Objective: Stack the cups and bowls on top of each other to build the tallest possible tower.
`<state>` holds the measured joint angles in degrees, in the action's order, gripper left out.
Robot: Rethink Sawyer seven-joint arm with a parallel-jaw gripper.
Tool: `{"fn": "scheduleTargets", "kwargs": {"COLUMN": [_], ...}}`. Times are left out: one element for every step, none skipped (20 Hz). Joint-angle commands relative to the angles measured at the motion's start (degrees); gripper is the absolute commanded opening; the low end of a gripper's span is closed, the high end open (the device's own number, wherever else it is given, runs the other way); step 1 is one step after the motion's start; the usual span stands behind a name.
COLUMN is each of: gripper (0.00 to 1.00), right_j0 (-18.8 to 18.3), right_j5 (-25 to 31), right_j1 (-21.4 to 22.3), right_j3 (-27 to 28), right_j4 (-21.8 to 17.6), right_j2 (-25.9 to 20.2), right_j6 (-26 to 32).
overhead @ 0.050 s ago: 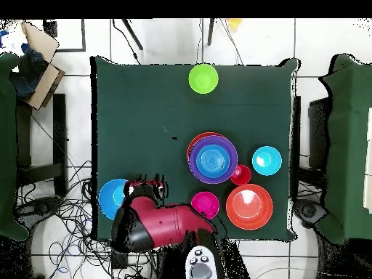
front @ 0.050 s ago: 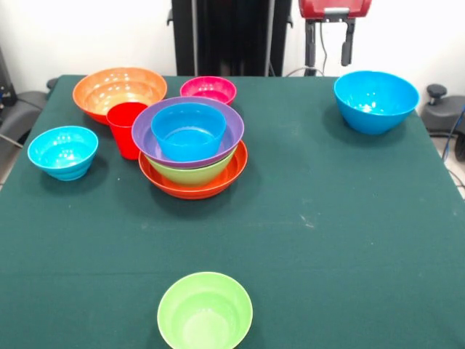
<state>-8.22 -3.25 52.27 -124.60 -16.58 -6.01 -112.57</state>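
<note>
The tower (front @ 0.050 s ago: 190,149) stands left of the table's centre: a wide orange bowl (front @ 0.050 s ago: 218,182) at the base, then a green bowl (front @ 0.050 s ago: 190,173), a purple bowl (front @ 0.050 s ago: 231,129) and a blue bowl (front @ 0.050 s ago: 188,131) on top; from above it shows as tower (overhead @ 0.050 s ago: 212,158). The red cup (front @ 0.050 s ago: 126,129) stands upright, touching its left side. Loose bowls: orange (front @ 0.050 s ago: 119,91), magenta (front @ 0.050 s ago: 208,90), blue (front @ 0.050 s ago: 63,151), blue (front @ 0.050 s ago: 375,100), green (front @ 0.050 s ago: 205,311). My gripper (front @ 0.050 s ago: 329,62) hangs open and empty, higher than the right blue bowl (overhead @ 0.050 s ago: 114,197) and to its left.
The green cloth-covered table (front @ 0.050 s ago: 327,218) carries everything. In the overhead view the red arm (overhead @ 0.050 s ago: 163,221) reaches over the table's edge beside the magenta bowl (overhead @ 0.050 s ago: 205,205). Cables lie on the floor around the base.
</note>
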Motion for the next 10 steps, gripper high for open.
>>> {"fn": "scheduleTargets", "kwargs": {"gripper": [1.00, 1.00, 1.00, 1.00, 1.00, 1.00, 1.00, 1.00, 1.00, 1.00], "right_j0": [0.0, -0.1, -0.7, -0.8, -1.4, -1.6, -2.3, -2.5, -2.6, -2.7], "right_j5": [-0.9, -1.2, -1.9, -2.4, -2.9, -3.1, -3.3, -3.6, -3.7, -3.9], "right_j1": [-3.6, -4.0, -4.6, -5.0, -5.5, -5.8, -6.3, -6.6, -6.9, -7.3], "right_j3": [-2.6, -2.3, -2.2, -2.0, -1.9, -1.8, -1.7, -1.7, -1.6, -1.4], "right_j4": [-6.0, -6.3, -7.0, -7.3, -8.0, -8.4, -9.0, -9.5, -9.8, -10.2], "right_j2": [-9.1, -9.2, -10.0, -10.3, -11.3, -11.9, -12.9, -13.3, -13.4, -13.6], "right_j6": [-2.5, -2.7, -2.9, -3.0, -3.0, -3.1, -3.1, -3.2, -3.3, -3.3]}}
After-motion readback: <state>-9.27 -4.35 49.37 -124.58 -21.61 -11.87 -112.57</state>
